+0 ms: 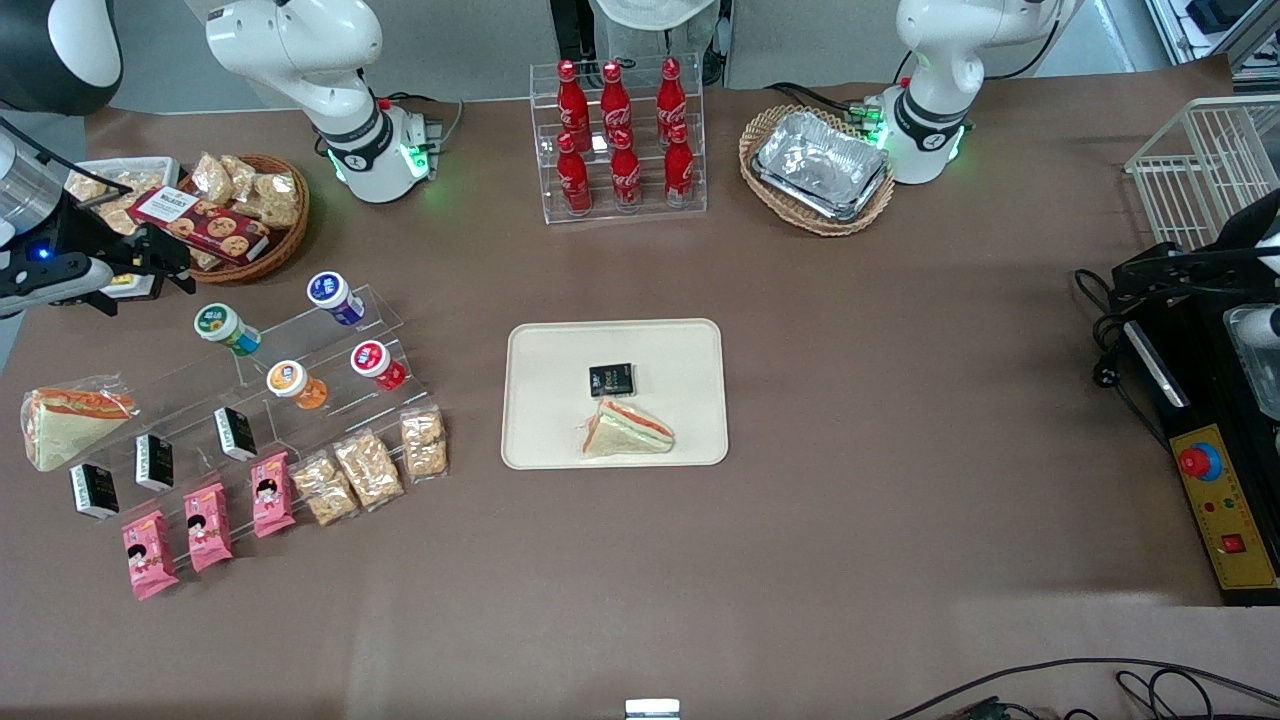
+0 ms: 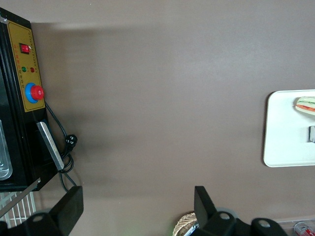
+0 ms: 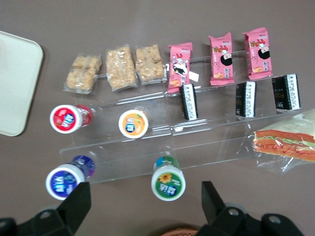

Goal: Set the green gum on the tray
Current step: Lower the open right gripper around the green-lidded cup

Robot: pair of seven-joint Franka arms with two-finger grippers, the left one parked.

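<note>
The green gum (image 1: 222,326) (image 3: 168,183) stands on the top step of a clear acrylic rack, its white-rimmed green lid showing a yellow flower. My gripper (image 1: 150,272) (image 3: 145,196) hovers open above the table between that rack and a wicker basket, a little farther from the front camera than the gum, with nothing between its fingers. In the right wrist view the gum lies between the two spread fingers, closer to one. The cream tray (image 1: 520,400) (image 3: 15,83) (image 2: 280,142) lies mid-table and holds a wrapped sandwich (image 1: 628,430) and a black packet (image 1: 611,379).
On the rack (image 1: 330,400) stand blue-lidded (image 1: 333,295), orange-lidded (image 1: 291,382) and red-lidded (image 1: 374,362) bottles, black packets, pink packets and snack bars. A cookie basket (image 1: 245,215) sits close by the gripper. A wrapped sandwich (image 1: 65,420), cola bottles (image 1: 620,135) and foil trays (image 1: 820,165) are farther off.
</note>
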